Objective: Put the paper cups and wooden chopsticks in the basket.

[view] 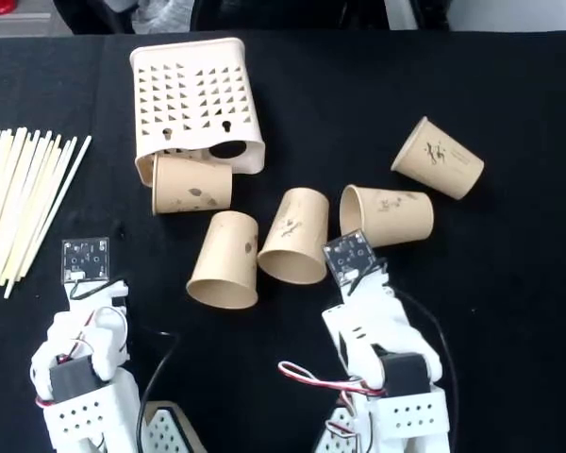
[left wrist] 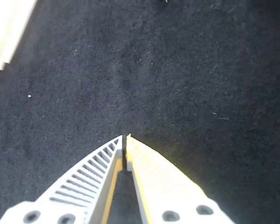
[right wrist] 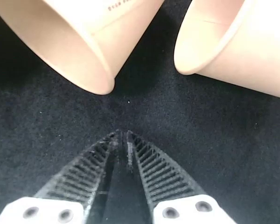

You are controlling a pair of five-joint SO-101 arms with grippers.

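Five tan paper cups (view: 294, 236) lie on black cloth (view: 509, 283) nr tipped cream perforated plastic basket (view: 198, 99); pale wooden chopsticks (view: 24, 203) apart, left side. Left gripper (left wrist: 126, 138), right gripper (right wrist: 122, 135): fingers clenched, empty.

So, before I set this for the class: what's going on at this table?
Two robot arms sit at a black table, and nothing is packed yet. Five paper cups lie on their sides, one right by the basket, which is itself tipped over. The chopsticks lie in a bundle off to one side. The left gripper and the right gripper are both shut and empty, the right one close to two cups.
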